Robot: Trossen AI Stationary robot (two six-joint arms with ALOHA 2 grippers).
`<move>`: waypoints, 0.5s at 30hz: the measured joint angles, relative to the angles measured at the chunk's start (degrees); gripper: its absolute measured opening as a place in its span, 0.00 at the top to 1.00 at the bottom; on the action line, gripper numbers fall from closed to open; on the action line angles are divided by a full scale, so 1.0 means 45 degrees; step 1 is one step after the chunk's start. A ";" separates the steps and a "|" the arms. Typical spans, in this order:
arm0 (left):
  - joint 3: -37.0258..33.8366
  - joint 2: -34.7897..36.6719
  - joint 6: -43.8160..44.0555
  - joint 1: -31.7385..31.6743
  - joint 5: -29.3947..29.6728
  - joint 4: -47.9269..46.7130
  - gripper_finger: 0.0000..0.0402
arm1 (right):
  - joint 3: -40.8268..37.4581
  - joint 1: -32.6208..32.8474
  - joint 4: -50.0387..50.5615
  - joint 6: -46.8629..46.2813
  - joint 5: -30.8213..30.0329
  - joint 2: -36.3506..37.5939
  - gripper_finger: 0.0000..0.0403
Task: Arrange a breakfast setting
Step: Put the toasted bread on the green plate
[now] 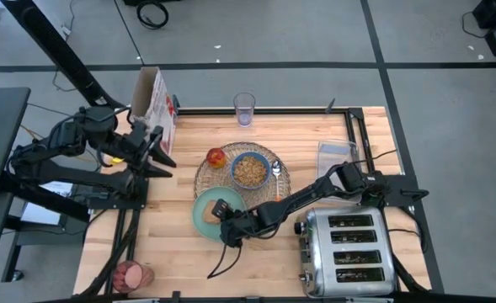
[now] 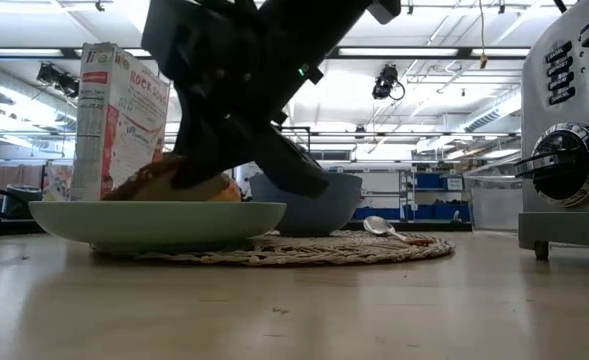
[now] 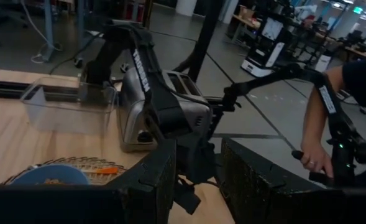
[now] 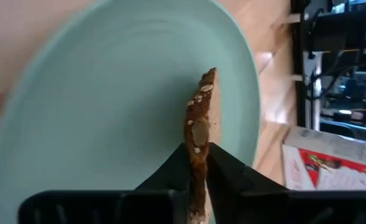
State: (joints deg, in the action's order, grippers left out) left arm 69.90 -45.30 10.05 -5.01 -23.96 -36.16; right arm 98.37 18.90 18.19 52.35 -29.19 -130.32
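While the cereal box (image 2: 122, 120) shows "ROCK" | right gripper (image 4: 198, 163) fingers pinch seeded toast slice (image 4: 201, 127) edge-on over mint-green plate (image 4: 108, 99) | left gripper (image 1: 159, 150) fingers parted, beside box.

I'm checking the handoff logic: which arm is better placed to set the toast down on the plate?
The right. Its pincer is shut on the toast slice, held on edge directly above the mint-green plate. The left pincer waits at the table's left edge beside the cereal box.
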 joint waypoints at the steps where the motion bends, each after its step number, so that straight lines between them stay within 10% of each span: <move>1: 0.0001 0.0000 -0.0037 0.0067 -0.0004 -0.0012 0.66 | 0.0000 0.0000 0.0030 -0.0159 0.0148 0.0014 0.87; 15: 0.0001 -0.0030 0.0748 0.0385 0.0072 -0.0363 0.66 | 0.0000 0.0125 0.1624 -0.1186 0.0313 0.1135 0.58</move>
State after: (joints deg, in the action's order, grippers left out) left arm 69.91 -45.43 13.41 -3.28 -23.64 -37.79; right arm 98.37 19.46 25.50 47.01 -27.78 -125.21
